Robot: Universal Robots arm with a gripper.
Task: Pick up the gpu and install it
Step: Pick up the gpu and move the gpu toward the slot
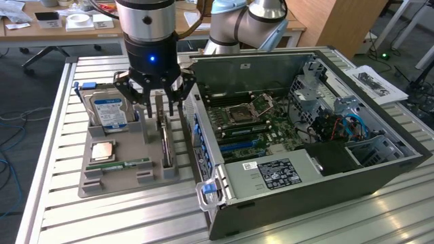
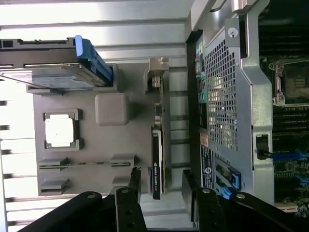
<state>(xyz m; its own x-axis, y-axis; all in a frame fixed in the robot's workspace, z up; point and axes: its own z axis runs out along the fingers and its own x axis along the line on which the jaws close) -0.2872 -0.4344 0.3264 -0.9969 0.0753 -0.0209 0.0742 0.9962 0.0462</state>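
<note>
**Tray** [image 1: 93,190]: left of the exterior view, on the slatted surface [image 1: 122,218]. It holds a hard drive [image 1: 109,109] upright at the back, a processor [image 1: 101,151], a memory stick [image 1: 121,165], and the gpu [image 1: 165,145]. The gpu stands on edge in a slot along the tray's right side, just beside the computer case.

**End effector** [image 1: 154,108]: upper centre-left, open. Its fingers [image 2: 134,181] straddle the gpu's far end, and the wrist view shows a gap on either side. Nothing is gripped.

**Computer case** [image 1: 305,152]: centre to right, side panel off, board exposed. The blue slots [image 1: 237,146] appear empty.

**Status:** the approach is still under way. The grasp, the lift and the installation are all left to do.

**Not legible:**
- The gpu's lower edge is sunk in its holder.
- Its far end sits behind the end effector in the exterior view.
- The intended slot cannot be told.
</note>
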